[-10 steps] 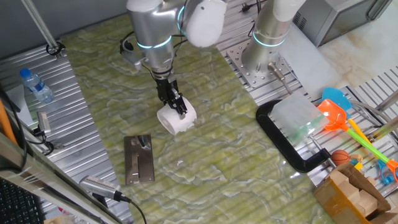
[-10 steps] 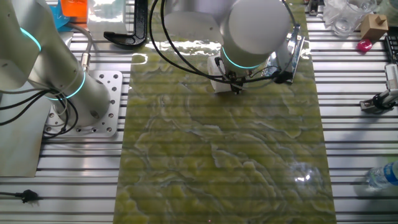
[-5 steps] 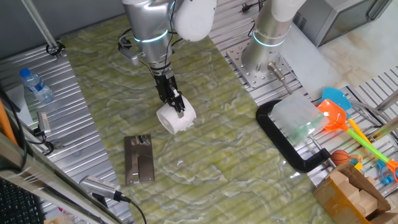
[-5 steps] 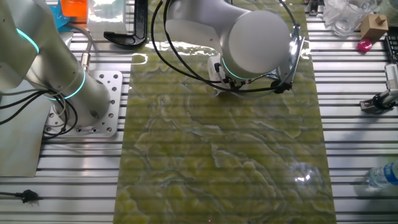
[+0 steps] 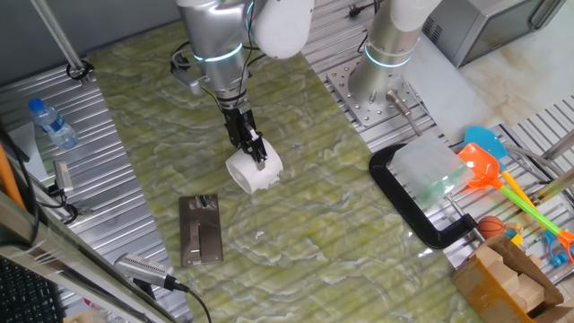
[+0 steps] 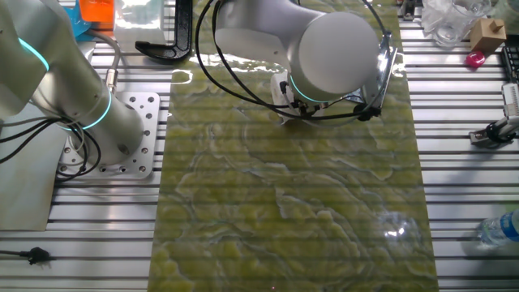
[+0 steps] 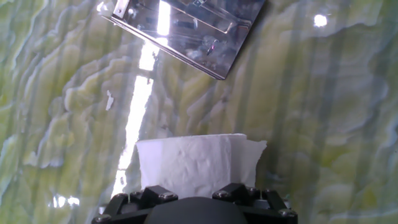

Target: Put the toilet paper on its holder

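The toilet paper (image 5: 255,171) is a white roll on or just above the green mat, tilted on its side. My gripper (image 5: 254,152) comes down onto its top and is shut on it. In the hand view the roll (image 7: 195,164) fills the space between the black fingers, with its ragged edge on the right. The holder (image 5: 201,231), a shiny metal plate, lies on the mat to the front left of the roll, apart from it; it also shows in the hand view (image 7: 186,28), ahead of the roll. In the other fixed view my arm hides most of the roll (image 6: 280,89).
A large black C-clamp (image 5: 421,213) lies at the right. A second robot base (image 5: 381,85) stands behind it. Toys (image 5: 489,166) and a cardboard box (image 5: 511,278) are at the far right. A water bottle (image 5: 52,124) lies at the left.
My arm's upper body has shifted a little to the left over the roll, then stopped. The roll and the holder stay where they were.
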Controlling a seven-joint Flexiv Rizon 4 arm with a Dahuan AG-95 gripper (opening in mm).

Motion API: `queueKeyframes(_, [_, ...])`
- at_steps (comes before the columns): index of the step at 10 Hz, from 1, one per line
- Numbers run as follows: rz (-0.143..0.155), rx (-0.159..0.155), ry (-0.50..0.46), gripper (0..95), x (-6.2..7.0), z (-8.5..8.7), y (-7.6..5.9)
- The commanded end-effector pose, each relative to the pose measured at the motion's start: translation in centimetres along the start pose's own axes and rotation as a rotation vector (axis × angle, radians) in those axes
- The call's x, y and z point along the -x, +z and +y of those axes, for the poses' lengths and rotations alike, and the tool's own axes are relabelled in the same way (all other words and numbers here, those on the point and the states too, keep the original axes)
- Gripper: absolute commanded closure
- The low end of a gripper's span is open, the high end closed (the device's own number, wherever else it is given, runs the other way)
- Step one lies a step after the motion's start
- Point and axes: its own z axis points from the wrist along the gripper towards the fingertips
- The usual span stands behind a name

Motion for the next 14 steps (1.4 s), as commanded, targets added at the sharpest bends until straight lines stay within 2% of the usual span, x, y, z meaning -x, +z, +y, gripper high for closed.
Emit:
queueKeyframes(1, [-0.001,-0.002,0.000,95.0,0.0,-0.1,0.1])
queueKeyframes(11, [-0.001,-0.002,0.000,95.0,0.0,-0.1,0.1])
queueKeyframes(12, [0.129,-0.040,0.027,95.0,-0.3,2.2,-4.8])
queueKeyframes(14, [0.133,-0.051,0.034,95.0,-0.2,2.3,-4.8])
